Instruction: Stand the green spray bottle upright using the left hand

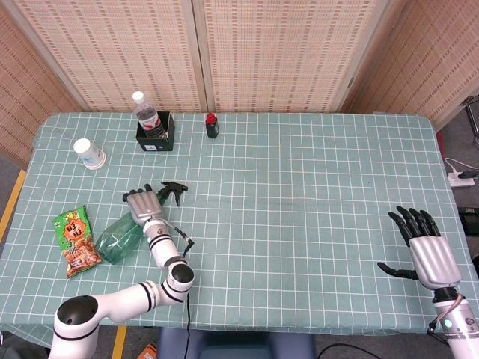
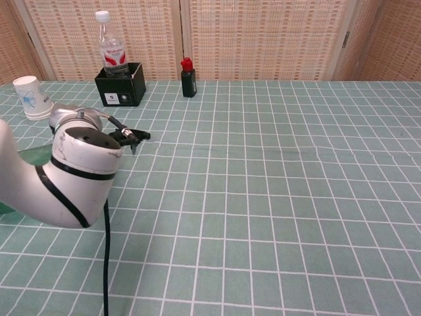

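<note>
The green spray bottle (image 1: 118, 238) lies on its side at the table's front left, its black nozzle (image 1: 172, 190) pointing to the far right. My left hand (image 1: 142, 205) lies across the bottle's neck, fingers curled down around it. In the chest view my left forearm (image 2: 74, 176) hides most of the bottle; the nozzle (image 2: 133, 135) and parts of the green body stick out beyond it. My right hand (image 1: 422, 250) hovers near the front right corner, fingers spread and holding nothing.
A snack bag (image 1: 75, 241) lies just left of the bottle. A paper cup (image 1: 89, 153) lies at the far left. At the back stand a black box (image 1: 157, 137) holding a water bottle (image 1: 147, 114) and a small black bottle with a red cap (image 1: 212, 125).
</note>
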Tool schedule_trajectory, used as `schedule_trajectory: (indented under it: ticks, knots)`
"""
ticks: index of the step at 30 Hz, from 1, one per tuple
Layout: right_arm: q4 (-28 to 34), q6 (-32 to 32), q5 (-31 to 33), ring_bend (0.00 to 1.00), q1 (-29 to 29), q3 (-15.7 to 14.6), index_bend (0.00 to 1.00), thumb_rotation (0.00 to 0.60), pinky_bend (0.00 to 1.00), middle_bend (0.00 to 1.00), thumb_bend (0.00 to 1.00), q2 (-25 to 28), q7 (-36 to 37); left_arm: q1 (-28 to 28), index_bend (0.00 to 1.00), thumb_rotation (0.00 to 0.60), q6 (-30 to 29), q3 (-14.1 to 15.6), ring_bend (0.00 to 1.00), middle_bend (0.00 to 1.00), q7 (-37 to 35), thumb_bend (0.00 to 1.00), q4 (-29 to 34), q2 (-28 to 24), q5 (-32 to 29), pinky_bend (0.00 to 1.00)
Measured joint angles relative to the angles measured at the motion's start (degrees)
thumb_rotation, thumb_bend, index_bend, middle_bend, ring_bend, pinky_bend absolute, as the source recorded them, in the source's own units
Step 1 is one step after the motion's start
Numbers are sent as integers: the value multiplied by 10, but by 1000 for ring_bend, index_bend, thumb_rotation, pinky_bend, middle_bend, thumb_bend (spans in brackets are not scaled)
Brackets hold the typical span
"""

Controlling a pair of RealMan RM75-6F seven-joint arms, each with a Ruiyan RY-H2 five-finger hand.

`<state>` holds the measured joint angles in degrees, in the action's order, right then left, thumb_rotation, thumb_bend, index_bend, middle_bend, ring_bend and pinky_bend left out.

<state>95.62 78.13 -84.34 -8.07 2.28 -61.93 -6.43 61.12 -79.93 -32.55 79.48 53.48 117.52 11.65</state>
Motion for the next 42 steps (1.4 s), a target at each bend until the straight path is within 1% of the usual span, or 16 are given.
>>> schedule_trajectory:
  ticks: [1,3,6,8,11,17,19,23,30,33,38,42]
  knots:
    - [0,0,0,0,0,0,118,600,0,30,60,0,0,-2,131,600,3,9,176,215,6,233,-5,1,7,235]
    - [0,0,-1,0,0,0,118,600,0,30,59,0,1,-4,131,600,4,14,176,215,12,233,-9,3,11,235]
    - [0,1,-2,0,0,0,118,600,0,30,60,1,3,-7,131,600,4,7,181,220,23,233,-13,7,3,235]
    - [-1,2,-3,0,0,-1,118,600,0,30,60,0,5,-8,142,600,4,3,201,243,30,233,-15,9,2,241]
    - [-2,3,-4,0,1,-1,118,600,0,30,60,0,7,-9,181,600,4,-5,250,299,35,237,-18,13,0,276]
    - [-3,4,-5,0,1,-1,118,600,0,30,59,0,9,-12,261,600,8,-5,339,393,28,253,-20,16,12,372]
    - [-3,4,-5,0,1,-1,118,600,0,30,59,0,9,-14,294,600,9,-4,388,440,19,261,-20,17,21,417]
    - [-3,4,-6,0,1,-1,118,600,0,30,60,0,9,-17,322,600,9,-4,446,506,9,271,-20,19,33,471]
    - [-3,3,-5,0,1,-1,118,600,0,30,59,0,8,-22,334,600,7,-2,458,520,2,274,-18,16,50,488]
    - [-2,3,-5,0,1,-1,118,600,0,30,60,0,8,-21,343,600,2,-3,463,525,4,273,-7,11,55,492]
    - [-3,4,-5,0,1,-1,118,600,0,30,59,1,8,-12,374,600,-17,-12,490,557,6,273,38,-12,77,508]
    - [-4,4,-5,0,1,-1,118,600,0,30,59,1,9,-9,403,600,-28,-23,515,587,-31,273,91,-39,115,530]
